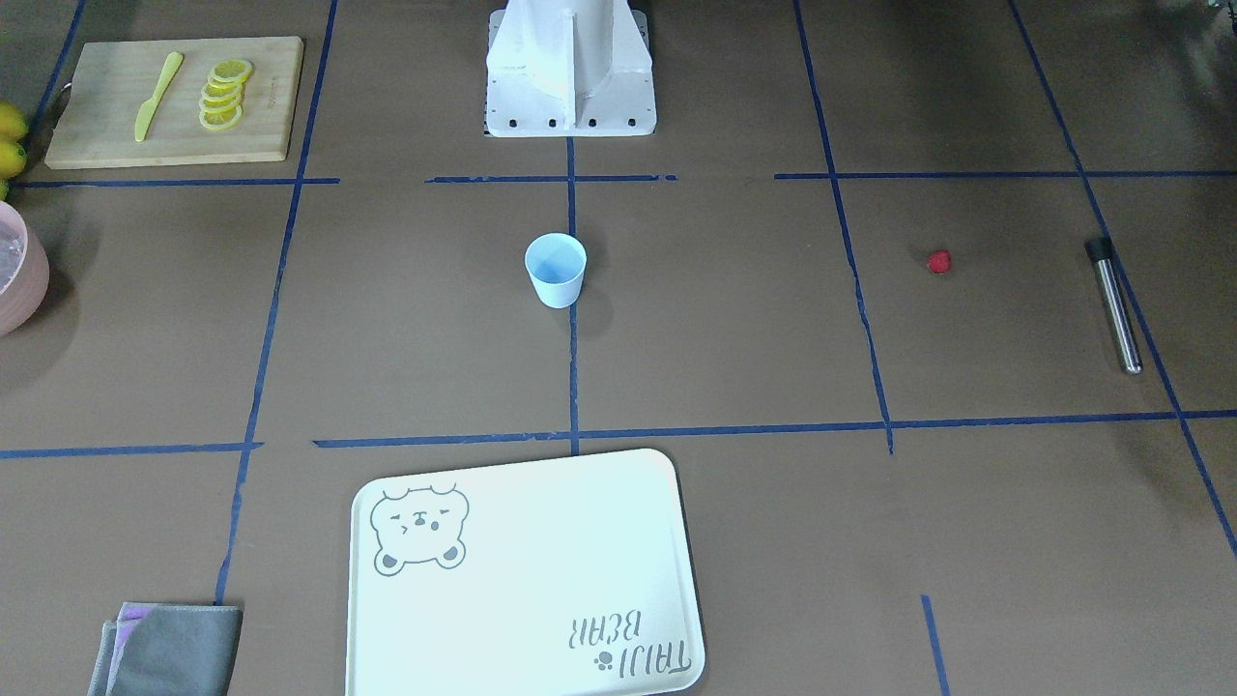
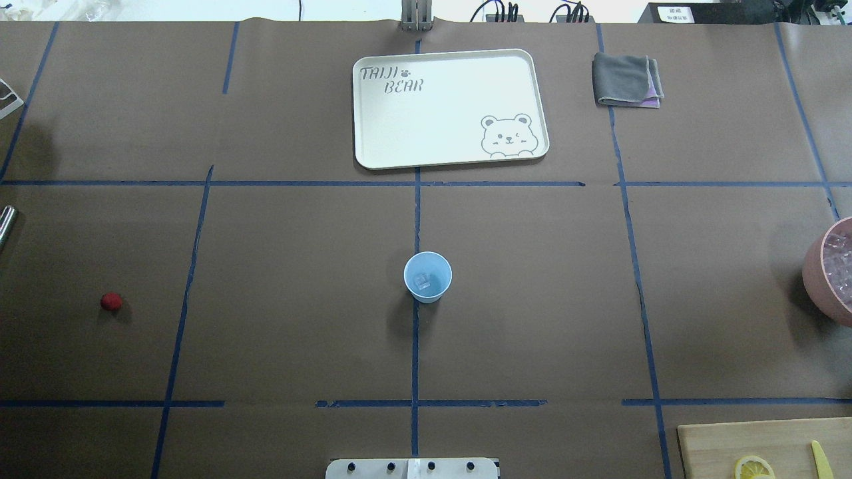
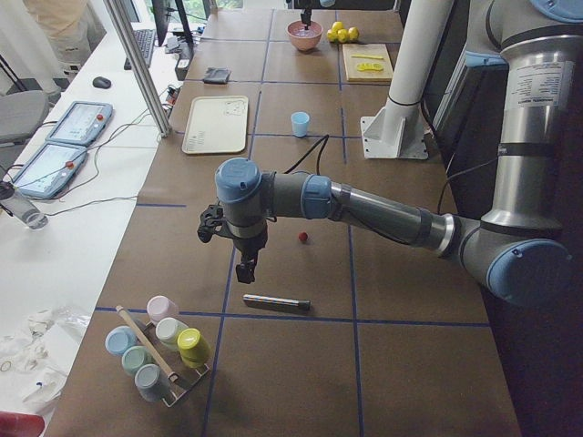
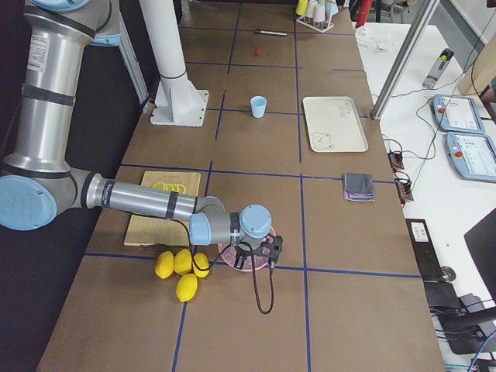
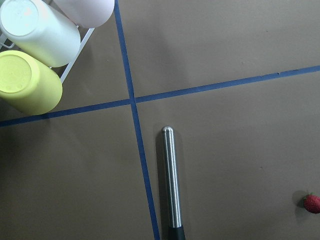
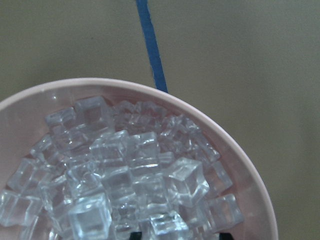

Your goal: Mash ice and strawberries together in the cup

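— Where is the cup found?
— The cup (image 2: 427, 277) is seen upright at the middle of the table, on a blue tape line. One clear ice chunk (image 2: 423, 282) is seen inside it.
— And the strawberry?
— The strawberry (image 2: 111, 301) is seen lying on the table itself, well apart from the cup, towards the robot's left end. A metal rod (image 5: 172, 182) is laid flat near it.
— How is the left gripper placed?
— The left gripper (image 3: 246, 270) is held above the table close to the rod, fingers pointed down. Whether its jaws are apart or closed cannot be told, but nothing is held.
— And the right gripper?
— The right gripper (image 4: 262, 256) is held over the pink bowl (image 6: 250, 170), which is filled with ice cubes (image 6: 135, 170). Its jaws stand about half open.
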